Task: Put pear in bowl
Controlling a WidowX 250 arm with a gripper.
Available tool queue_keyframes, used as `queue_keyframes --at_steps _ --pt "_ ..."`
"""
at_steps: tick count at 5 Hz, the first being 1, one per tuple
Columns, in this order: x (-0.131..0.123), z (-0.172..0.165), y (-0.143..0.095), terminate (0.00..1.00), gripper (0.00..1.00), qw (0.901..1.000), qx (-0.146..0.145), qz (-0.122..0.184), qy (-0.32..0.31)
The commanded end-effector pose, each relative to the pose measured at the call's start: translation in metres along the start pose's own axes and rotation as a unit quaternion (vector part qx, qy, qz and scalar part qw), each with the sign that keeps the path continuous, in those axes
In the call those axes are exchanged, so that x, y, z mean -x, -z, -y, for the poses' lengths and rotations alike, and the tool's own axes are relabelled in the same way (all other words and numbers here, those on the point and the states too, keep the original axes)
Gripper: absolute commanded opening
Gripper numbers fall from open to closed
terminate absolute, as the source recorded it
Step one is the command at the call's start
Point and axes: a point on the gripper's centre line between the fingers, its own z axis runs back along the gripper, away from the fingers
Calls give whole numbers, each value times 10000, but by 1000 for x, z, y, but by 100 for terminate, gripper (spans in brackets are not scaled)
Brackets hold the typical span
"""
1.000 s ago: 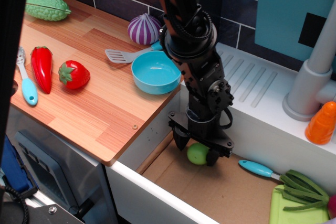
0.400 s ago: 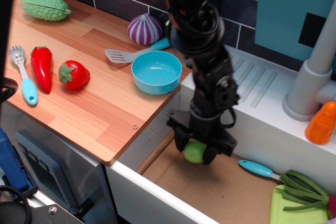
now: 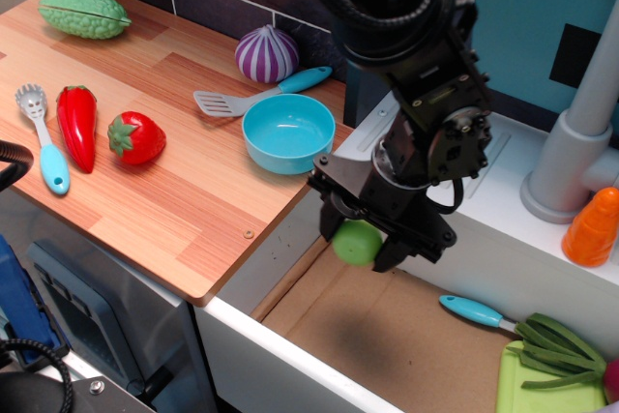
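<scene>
The pear (image 3: 357, 242) sits clamped between the two black fingers of the gripper (image 3: 360, 244), lifted clear of the brown sink floor (image 3: 406, 345). The jaws are closed snugly on its sides. The light-blue bowl (image 3: 287, 132) stands up and left of the pear, near the wooden counter's (image 3: 174, 181) edge, apart from it.

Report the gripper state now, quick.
Gripper: closed on the pear, held in the air above the sink floor, not yet over the bowl.
</scene>
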Motion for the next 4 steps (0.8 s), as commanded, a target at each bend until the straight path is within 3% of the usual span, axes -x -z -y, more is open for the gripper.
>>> queue_keyframes --at_steps 1,2,4 --pt "-9 -38 -30 0 0 9987 -145 351 337" --pt "-28 -68 -39 0 0 9955 -154 370 859" --pt "-61 -91 -34 0 0 9880 -204 556 1429"
